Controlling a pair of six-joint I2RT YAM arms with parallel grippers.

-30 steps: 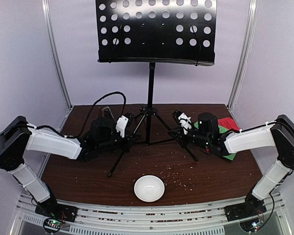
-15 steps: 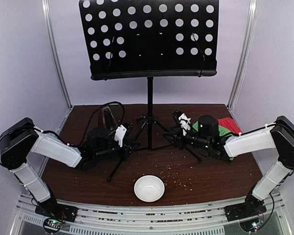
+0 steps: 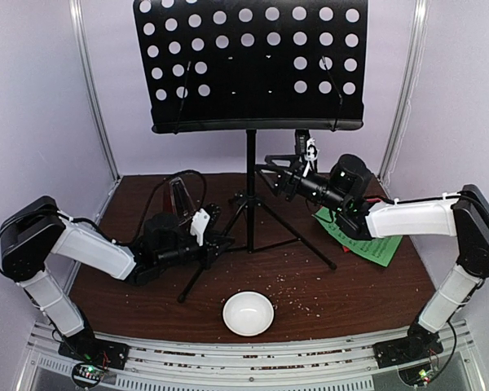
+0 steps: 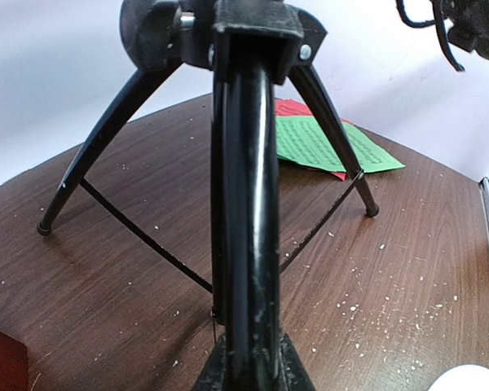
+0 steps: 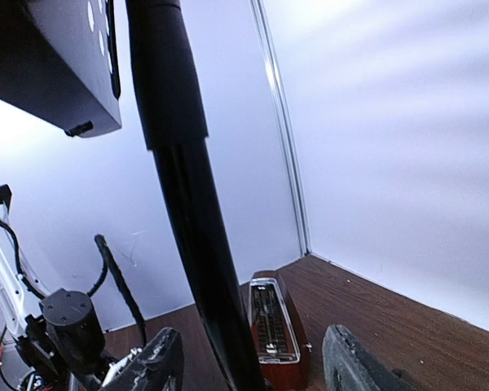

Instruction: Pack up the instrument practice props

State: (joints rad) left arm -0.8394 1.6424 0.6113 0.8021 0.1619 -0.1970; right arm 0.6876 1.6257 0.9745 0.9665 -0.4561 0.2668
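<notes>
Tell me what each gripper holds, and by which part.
Left gripper clamps the music stand by one tripod leg. Right gripper holds nothing; its jaws stand open at the stand's pole.

Top camera overlooked the desk (image 3: 359,285) from the front; both wrist cameras sat close to the stand (image 3: 250,187), shared by all

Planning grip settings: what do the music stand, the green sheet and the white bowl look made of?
Music stand: likely painted metal, glossy black tubes, bolted joints, punched-hole desk. Green sheet: matte printed paper, thin and flat. White bowl: smooth white, ceramic or plastic; cannot tell which.
</notes>
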